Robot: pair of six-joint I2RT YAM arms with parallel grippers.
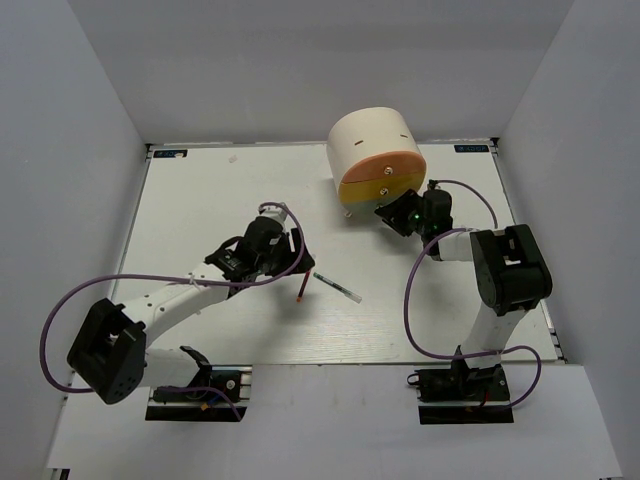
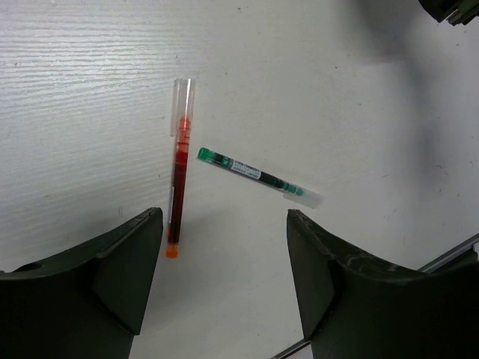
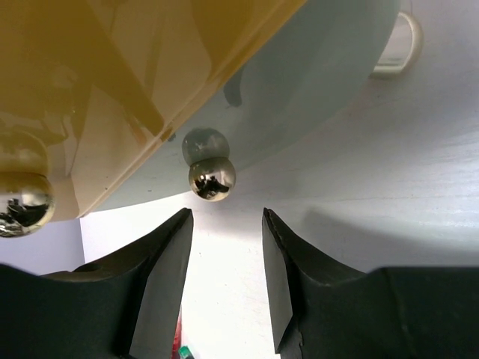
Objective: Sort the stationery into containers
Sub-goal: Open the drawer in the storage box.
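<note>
The thin red pen (image 2: 178, 196) and the thin clear pen (image 2: 258, 176) lie apart on the white table; both show in the top view, red pen (image 1: 302, 286), clear pen (image 1: 338, 288). My left gripper (image 2: 224, 224) is open and empty just above them, its left finger beside the red pen's tip. The cream organiser (image 1: 368, 140) stands at the back, orange drawer (image 1: 385, 163) over yellow drawer (image 1: 380, 186). My right gripper (image 3: 227, 217) is open, just short of the round knob (image 3: 212, 178) of the pale green drawer (image 3: 314, 75), not touching it. Eraser and highlighters are out of view.
A second knob (image 3: 22, 200) sits on the yellow drawer front (image 3: 82, 82) to the left. A white foot (image 3: 397, 45) of the organiser rests on the table. Grey walls enclose the table (image 1: 220, 190) on three sides. Purple cables loop beside both arms.
</note>
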